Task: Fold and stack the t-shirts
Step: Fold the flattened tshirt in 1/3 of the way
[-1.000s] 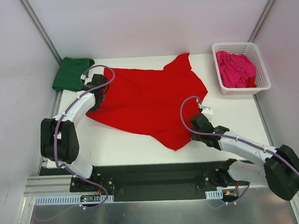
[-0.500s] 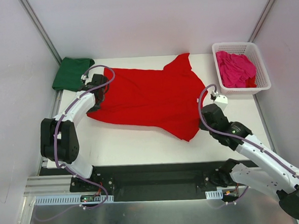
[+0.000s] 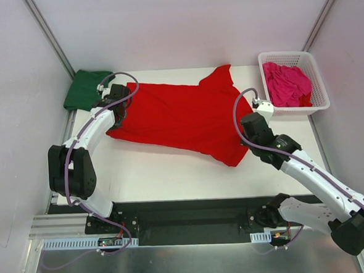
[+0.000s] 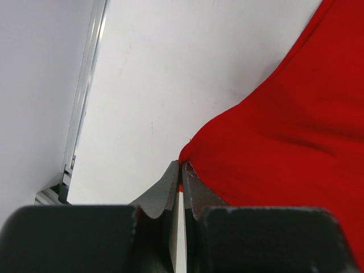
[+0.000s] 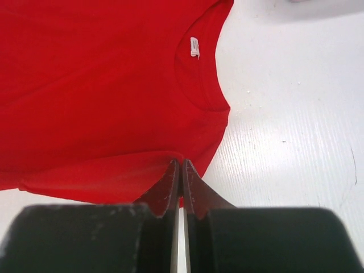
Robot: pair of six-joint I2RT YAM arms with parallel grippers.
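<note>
Though bright red, t-shirt (image 4: 284,142) corner barely visible inside left end effector (image 4: 182,170).

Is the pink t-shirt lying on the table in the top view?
No, the pink t-shirt sits bunched inside the white basket at the far right corner of the table.

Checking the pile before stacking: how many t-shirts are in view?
3. The red t-shirt lies spread in the middle, the green t-shirt sits at the far left corner, the pink t-shirt is bunched in the white basket; more could hide beneath it.
</note>
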